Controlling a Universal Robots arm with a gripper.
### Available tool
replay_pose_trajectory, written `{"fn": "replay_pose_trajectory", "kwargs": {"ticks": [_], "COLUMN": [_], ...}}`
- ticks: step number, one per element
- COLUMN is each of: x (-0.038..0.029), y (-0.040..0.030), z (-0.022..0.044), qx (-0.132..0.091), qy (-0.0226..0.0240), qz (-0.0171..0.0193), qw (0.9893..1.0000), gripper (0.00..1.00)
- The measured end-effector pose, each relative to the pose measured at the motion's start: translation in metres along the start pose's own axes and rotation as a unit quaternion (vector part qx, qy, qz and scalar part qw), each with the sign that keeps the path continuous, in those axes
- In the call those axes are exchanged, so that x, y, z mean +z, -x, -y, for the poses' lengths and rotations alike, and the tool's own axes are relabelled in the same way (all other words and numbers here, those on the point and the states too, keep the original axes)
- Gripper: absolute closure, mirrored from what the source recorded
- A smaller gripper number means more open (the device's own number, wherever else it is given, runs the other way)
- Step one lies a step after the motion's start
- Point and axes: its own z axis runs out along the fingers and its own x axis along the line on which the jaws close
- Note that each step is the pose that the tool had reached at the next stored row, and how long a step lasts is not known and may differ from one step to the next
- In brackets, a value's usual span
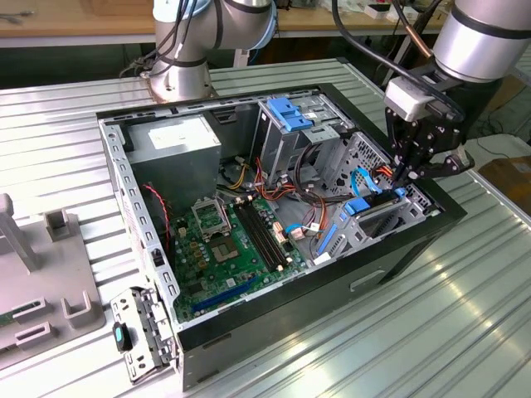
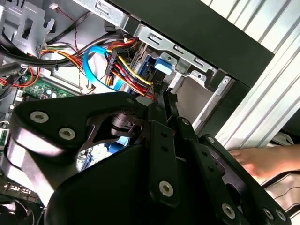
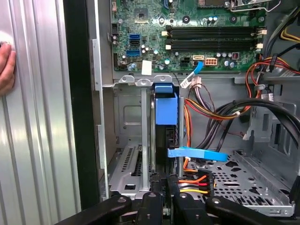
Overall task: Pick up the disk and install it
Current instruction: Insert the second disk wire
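Although the disk [image 3: 166, 110] already stands on edge in the bay [image 3: 126, 140] at the case's [image 1: 398, 249] corner, I judge the install close to done but not confirmed: I cannot tell whether it is pushed fully home.

Going from the exterior view's left to its right: the green board [image 1: 236, 249] lies on the case floor, the upright drive cage [image 1: 290, 124] with its blue top stands behind it, and my gripper [image 1: 404, 177] hangs over the bay at the right corner. My jaws look drawn close together just above the disk's blue rail, yet whether they pinch it I cannot tell.

In the first wrist view the disk's long axis runs along the slot from my jaws toward the board, its blue tab end pointing at the board. A thin blue cable [image 3: 197, 153] crosses just beside it. A person's hand [image 3: 6, 65] rests on the bench [image 3: 42, 140] outside the case.
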Motion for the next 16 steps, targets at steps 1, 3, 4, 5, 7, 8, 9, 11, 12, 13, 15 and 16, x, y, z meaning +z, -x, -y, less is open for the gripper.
{"fn": "replay_pose_trajectory", "kwargs": {"ticks": [1,3,4,5,7,8,9,11,12,13,15,16], "x": [0.0000,0.0000,0.0000,-0.0001,-0.0001,-0.0001,-0.0001,-0.0001,-0.0001,-0.0001,-0.0001,-0.0002], "y": [0.0000,0.0003,0.0004,0.0007,0.0009,0.0010,0.0011,0.0012,0.0012,0.0013,0.0013,0.0013], "z": [0.0000,-0.0003,-0.0003,-0.0005,-0.0006,-0.0006,-0.0006,-0.0007,-0.0007,-0.0007,-0.0007,-0.0007], "qx": [0.000,0.000,0.001,0.001,0.001,0.001,0.001,0.001,0.001,0.001,0.001,0.001], "qy": [0.0000,0.0000,0.0000,0.0000,0.0000,0.0000,0.0000,0.0000,0.0000,0.0000,0.0000,0.0000], "qz": [0.0000,0.0000,0.0000,-0.0001,-0.0001,-0.0002,-0.0002,-0.0002,-0.0002,-0.0002,-0.0002,-0.0002], "qw": [1.0000,1.0000,1.0000,1.0000,1.0000,1.0000,1.0000,1.0000,1.0000,1.0000,1.0000,1.0000], "gripper": [0.84,0.84,0.84,0.84,0.84,0.84,0.84,0.84,0.84,0.84,0.84,0.84]}}
